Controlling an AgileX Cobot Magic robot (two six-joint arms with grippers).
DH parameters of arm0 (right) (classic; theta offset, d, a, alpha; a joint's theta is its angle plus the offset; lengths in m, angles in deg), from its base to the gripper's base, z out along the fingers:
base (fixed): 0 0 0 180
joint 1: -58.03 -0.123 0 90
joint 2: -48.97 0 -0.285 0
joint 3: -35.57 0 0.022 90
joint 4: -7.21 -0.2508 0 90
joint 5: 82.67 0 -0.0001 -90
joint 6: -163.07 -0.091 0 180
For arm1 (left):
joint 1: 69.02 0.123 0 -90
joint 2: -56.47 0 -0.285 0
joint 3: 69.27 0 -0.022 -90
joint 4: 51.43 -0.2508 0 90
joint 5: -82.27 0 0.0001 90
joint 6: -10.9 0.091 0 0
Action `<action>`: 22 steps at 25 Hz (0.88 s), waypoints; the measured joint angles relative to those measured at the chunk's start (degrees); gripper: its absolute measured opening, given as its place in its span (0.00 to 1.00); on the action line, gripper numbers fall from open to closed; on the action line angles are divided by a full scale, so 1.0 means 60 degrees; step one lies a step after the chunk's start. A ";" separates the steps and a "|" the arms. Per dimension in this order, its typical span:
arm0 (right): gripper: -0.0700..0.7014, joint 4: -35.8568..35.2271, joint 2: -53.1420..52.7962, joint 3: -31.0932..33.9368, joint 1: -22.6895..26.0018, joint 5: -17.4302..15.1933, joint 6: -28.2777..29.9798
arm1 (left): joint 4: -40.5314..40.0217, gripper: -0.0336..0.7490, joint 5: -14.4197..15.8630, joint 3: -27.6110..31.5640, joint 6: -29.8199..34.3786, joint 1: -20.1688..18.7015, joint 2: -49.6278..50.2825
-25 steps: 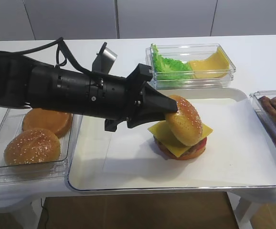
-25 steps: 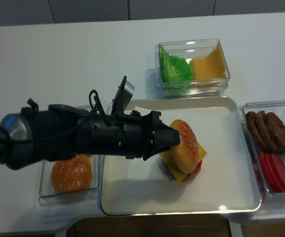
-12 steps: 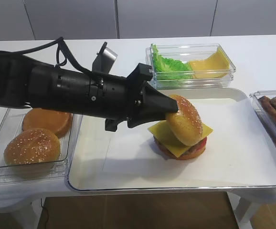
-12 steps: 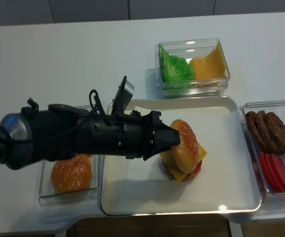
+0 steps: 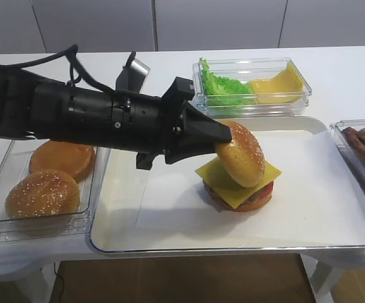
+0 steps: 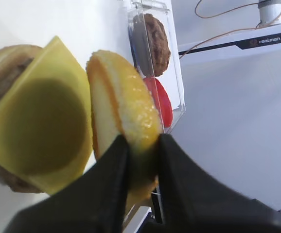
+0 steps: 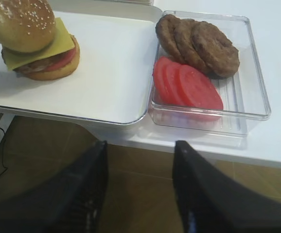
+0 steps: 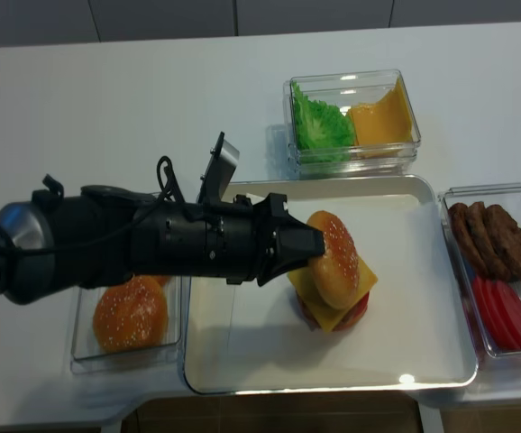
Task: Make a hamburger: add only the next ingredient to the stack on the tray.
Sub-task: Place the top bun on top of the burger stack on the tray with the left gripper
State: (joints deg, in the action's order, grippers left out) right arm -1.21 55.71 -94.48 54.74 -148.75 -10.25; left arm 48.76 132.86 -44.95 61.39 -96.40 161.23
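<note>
**Bun top over the stack, not let go yet**

The stack (image 5: 238,187) sits mid-tray, a bit toward the tray's (image 5: 170,233) right half: bun base, patty, tomato, cheese square w/ corners hanging over. All of that looks done. The last piece, the seeded bun top (image 5: 240,154), is in the left gripper (image 6: 139,154), fingers (image 6: 112,167) clamped on the bun's near edge. It's held tilted, dome facing the tray's right edge and flat side toward the arm. Its low edge is at the cheese, touching or just above it; can't tell which from here.

So I'd say nearly finished. What's left: level the bun, seat it square on the cheese, open up and back the arm off w/o dragging the cheese sideways.

Right gripper (image 7: 139,187) hangs off the counter's front edge, near the box of patties and tomato slices (image 7: 206,73). Its fingers stand apart w/ nothing between them; it plays no part here.

Spare buns (image 5: 42,194) sit in a clear box at the counter's left side, lettuce & cheese box (image 5: 252,85) behind the tray.
</note>
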 joint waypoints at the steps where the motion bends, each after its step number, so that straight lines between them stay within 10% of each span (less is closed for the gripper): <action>1: 0.52 0.0000 0.0000 0.0000 0.0000 0.0000 0.0000 | 0.0000 0.21 0.0007 -0.0029 0.0000 0.0000 0.0000; 22: 0.40 0.0000 0.0000 0.0000 0.0000 0.0000 -0.0017 | 0.0000 0.21 -0.0153 -0.0355 0.0000 -0.0182 0.0392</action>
State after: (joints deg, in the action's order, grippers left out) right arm -1.21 55.71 -94.48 54.74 -148.75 -10.36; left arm 48.76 131.95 -47.08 61.39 -97.49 163.58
